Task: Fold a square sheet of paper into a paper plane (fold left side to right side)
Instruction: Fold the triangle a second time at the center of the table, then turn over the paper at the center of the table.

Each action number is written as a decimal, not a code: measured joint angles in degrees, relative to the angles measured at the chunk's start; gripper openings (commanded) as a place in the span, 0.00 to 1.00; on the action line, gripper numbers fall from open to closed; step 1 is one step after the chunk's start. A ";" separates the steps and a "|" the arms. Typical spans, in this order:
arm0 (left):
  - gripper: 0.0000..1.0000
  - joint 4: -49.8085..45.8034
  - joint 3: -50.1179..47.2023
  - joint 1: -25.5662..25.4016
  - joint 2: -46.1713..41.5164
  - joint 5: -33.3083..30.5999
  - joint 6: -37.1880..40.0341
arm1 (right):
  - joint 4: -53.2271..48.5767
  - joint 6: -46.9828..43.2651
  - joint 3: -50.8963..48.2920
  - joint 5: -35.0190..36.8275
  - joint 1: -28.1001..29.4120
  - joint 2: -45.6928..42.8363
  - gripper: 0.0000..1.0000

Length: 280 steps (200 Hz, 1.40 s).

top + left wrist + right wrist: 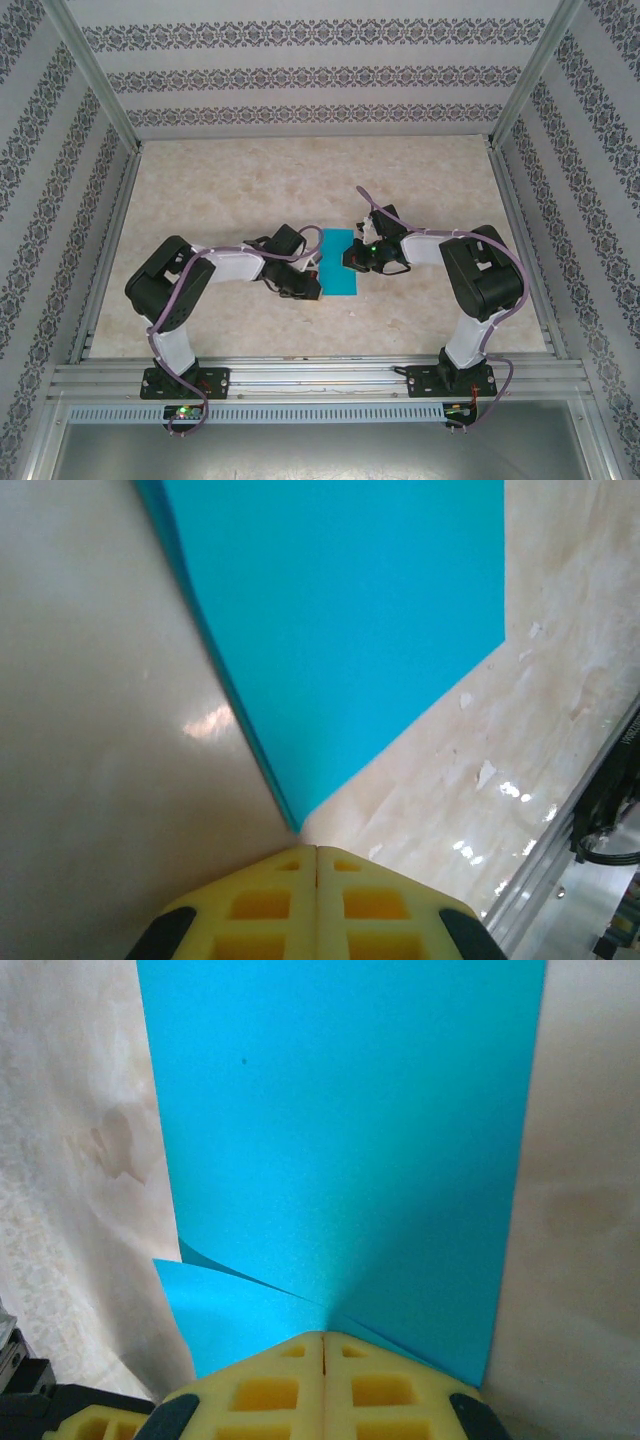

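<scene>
Teal square sheet of paper (340, 1140), partly folded, lying between my two grippers.
My right gripper (323, 1338) is pressed together, seemingly pinching the top layer at its tips. My left gripper (316, 852) is closed, touching a corner. An uneven pull could skew the crease.

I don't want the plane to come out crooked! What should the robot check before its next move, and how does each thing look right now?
1. Paper folded over: ok, from above it is a narrow strip.
2. Layers lined up: not ok, the bottom layer sticks out sideways in the right wrist view.
3. Left end effector shut: ok, its tip is at the paper's corner.
4. Right end effector shut: ok, its tip is at the paper's near edge.
5. Paper pinched by either one: cannot tell.
</scene>
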 measured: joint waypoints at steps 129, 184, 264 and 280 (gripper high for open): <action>0.34 9.57 1.29 9.42 -0.22 2.73 -5.68 | 3.34 0.17 -15.58 6.71 -9.16 -22.08 0.68; 0.31 12.74 8.02 8.61 7.32 4.55 -6.47 | 5.66 0.22 -18.38 5.84 -9.35 -22.08 0.68; 0.02 14.82 8.74 7.78 9.84 4.94 -6.88 | 7.82 0.44 -18.47 2.71 -9.35 -22.08 0.62; 0.01 16.17 7.28 7.76 9.14 4.28 -7.02 | 9.22 1.20 -18.49 1.18 -9.33 -22.08 0.62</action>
